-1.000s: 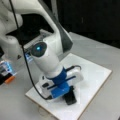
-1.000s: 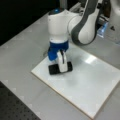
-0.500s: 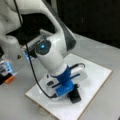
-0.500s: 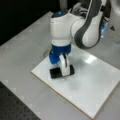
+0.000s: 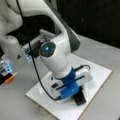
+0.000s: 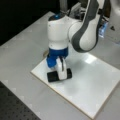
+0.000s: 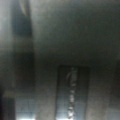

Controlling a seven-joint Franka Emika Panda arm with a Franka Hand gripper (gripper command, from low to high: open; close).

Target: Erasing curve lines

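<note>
A white rectangular board (image 5: 100, 75) (image 6: 95, 82) lies on the grey table in both front views. My gripper (image 5: 76, 96) (image 6: 60, 73) points down onto the board's near-left part and is shut on a black eraser block (image 5: 80, 99) (image 6: 52, 76), pressing it flat against the surface. The blue wrist piece (image 5: 68, 86) (image 6: 53, 57) sits just above. No curve lines show on the board; anything under the eraser and the arm is hidden. The wrist view is dim, with a dark rectangle (image 7: 72, 92) bearing pale marks.
A blue-lit device (image 5: 6, 67) (image 6: 103, 26) and an orange piece (image 5: 10, 79) stand beside the arm's base. A dark perforated mat (image 6: 15, 107) lies at a front view's bottom left. The arm's black cable (image 5: 35, 67) loops down to the gripper.
The gripper has slid the eraser a short way across the board, toward a front view's right. The board itself has not moved.
</note>
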